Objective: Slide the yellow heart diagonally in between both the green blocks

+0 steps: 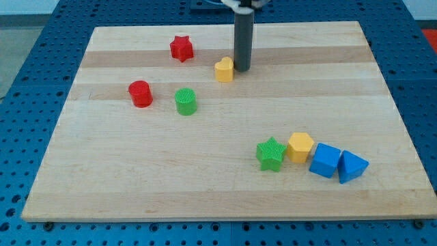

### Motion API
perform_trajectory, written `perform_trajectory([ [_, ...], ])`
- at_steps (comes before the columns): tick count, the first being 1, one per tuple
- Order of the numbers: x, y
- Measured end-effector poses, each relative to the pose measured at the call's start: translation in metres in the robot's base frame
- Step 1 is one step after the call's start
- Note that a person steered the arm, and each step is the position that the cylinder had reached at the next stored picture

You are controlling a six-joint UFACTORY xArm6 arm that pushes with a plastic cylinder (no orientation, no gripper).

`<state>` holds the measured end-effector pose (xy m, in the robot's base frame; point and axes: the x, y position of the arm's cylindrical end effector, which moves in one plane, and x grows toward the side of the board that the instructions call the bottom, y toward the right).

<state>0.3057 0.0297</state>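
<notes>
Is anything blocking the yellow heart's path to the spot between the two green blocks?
Nothing visible. My tip sits just right of the yellow heart; bare board lies between it and the gap separating the green cylinder from the green star.

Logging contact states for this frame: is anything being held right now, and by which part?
Nothing is held. There is no claw, only a rod; my tip stands against the view's right side of the yellow heart, apparently touching it.
</notes>
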Motion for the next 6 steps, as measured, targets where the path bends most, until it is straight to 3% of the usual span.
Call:
perform_trajectory([
  [1,-0.037,-0.009],
  [2,0.055,-0.035],
  [3,0.100,0.012],
  [6,0.092,0.010],
])
